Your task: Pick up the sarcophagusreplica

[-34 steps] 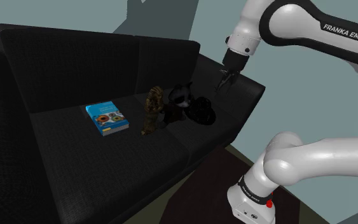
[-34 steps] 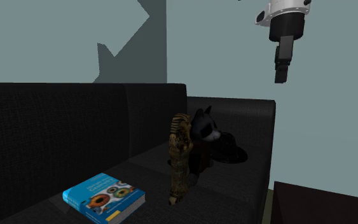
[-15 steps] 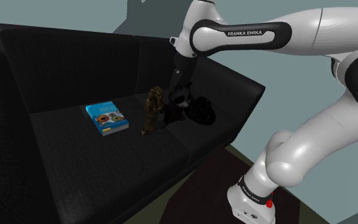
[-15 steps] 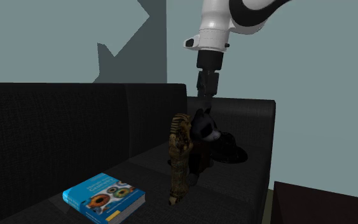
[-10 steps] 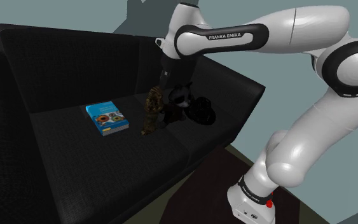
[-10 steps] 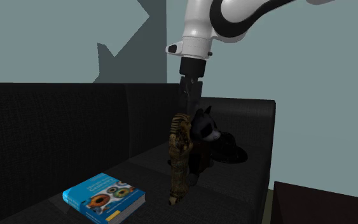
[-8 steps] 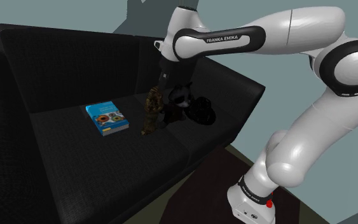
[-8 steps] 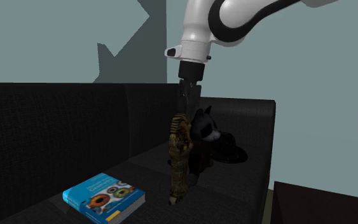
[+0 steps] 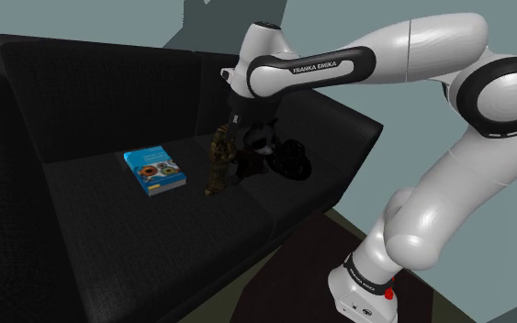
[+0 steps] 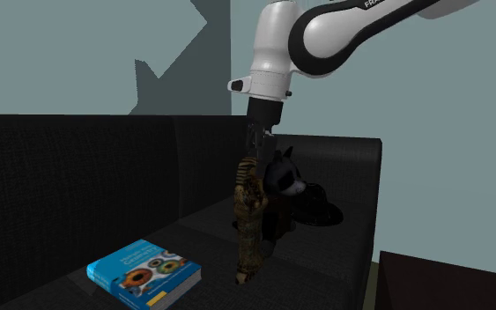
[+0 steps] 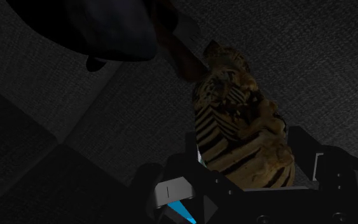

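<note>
The sarcophagus replica (image 9: pixel 219 163) is a gold and brown striped mummy case standing upright on the black sofa's seat (image 9: pixel 109 211), just beside a raccoon plush. In the second exterior view the sarcophagus replica (image 10: pixel 249 225) has my gripper (image 10: pixel 256 151) come straight down onto its head. My gripper (image 9: pixel 231 130) points down at that same spot in the shoulder view. In the wrist view my gripper (image 11: pixel 250 159) is open, and the sarcophagus replica's (image 11: pixel 238 121) striped head sits between the two black fingers (image 11: pixel 308 156), close to both. I cannot tell whether they touch it.
A black and white raccoon plush (image 10: pixel 285 176) leans right against the sarcophagus, with a black hat (image 10: pixel 318 208) behind it. A blue book (image 9: pixel 155 171) lies flat on the seat towards the shoulder view's left. The sofa's backrest (image 9: pixel 109 92) rises behind.
The arm swung in from above the sofa's armrest and came down over the sarcophagus; the fingers now stand on either side of its head. The sarcophagus has not moved.
</note>
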